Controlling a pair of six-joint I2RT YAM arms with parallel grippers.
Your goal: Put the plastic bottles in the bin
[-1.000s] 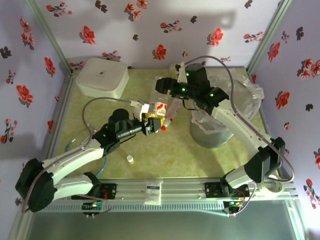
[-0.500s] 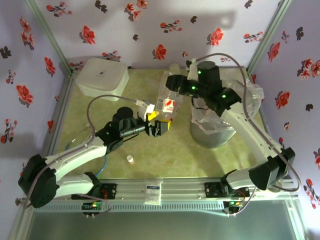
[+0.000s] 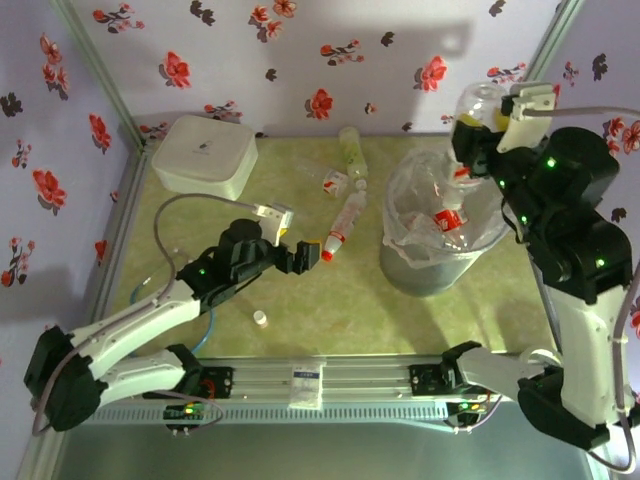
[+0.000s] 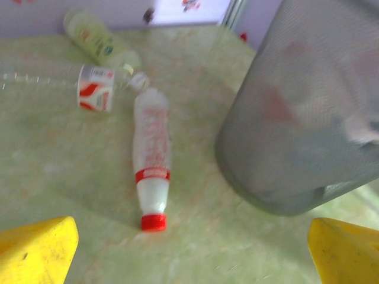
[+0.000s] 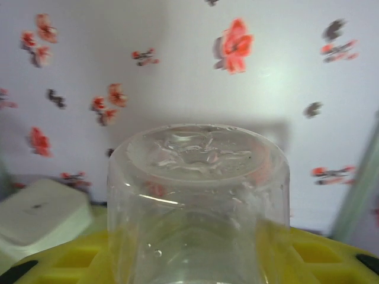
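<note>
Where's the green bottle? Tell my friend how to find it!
Find the big grey bin. Left of it, by the flowery back wall, lies the pale green bottle. The clear bottles beside it have red-and-white labels; this one alone is green.

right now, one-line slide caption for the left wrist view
Open left gripper faces a red-capped bottle lying beside the grey bin

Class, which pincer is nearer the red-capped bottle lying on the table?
Left. The left pincer, open, sits beside the cap of the red-capped bottle; the right pincer holds a clear bottle above the bin.
</note>
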